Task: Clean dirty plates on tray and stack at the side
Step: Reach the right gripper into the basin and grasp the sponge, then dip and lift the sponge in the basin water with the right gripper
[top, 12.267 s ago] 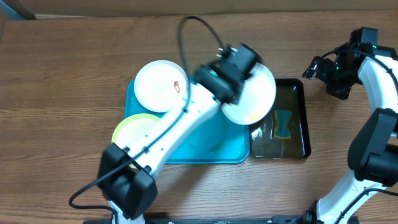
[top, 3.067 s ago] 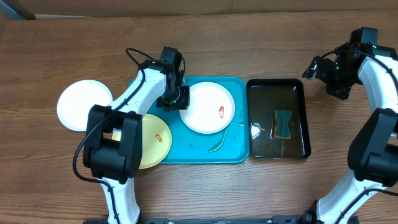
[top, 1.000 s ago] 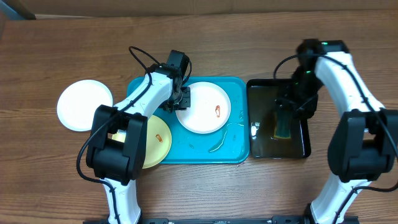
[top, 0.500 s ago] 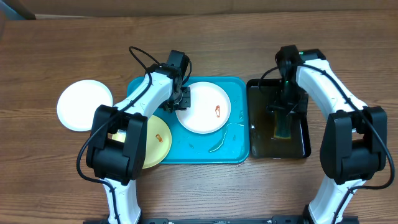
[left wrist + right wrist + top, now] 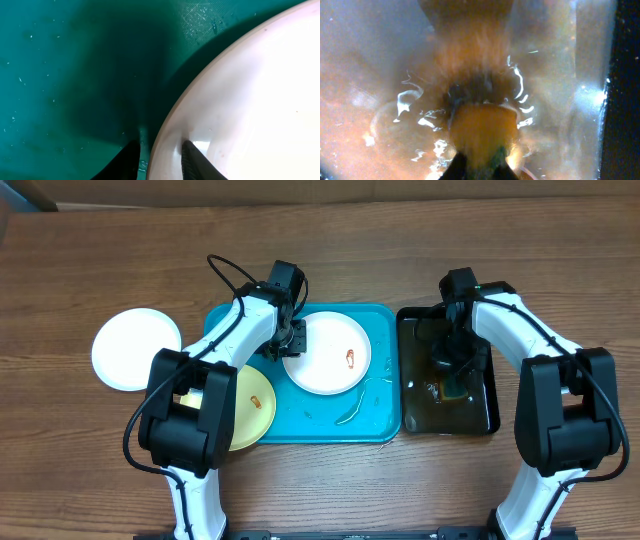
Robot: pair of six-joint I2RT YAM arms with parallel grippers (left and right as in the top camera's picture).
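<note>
The right hand (image 5: 480, 162), having just dropped into the glossy black water-filled tray (image 5: 493, 380), is now pinching the soaked yellow-and-green sponge (image 5: 482, 130). The left hand (image 5: 293, 340) is gripping the smeared round white plate (image 5: 330, 370) on the turquoise plastic tray (image 5: 300, 425), so wiping looks next.

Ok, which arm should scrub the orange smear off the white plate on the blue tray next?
Right. The right jaws are shut on the sponge in the black tray beside it; the left jaws pinch the white plate's rim.
</note>
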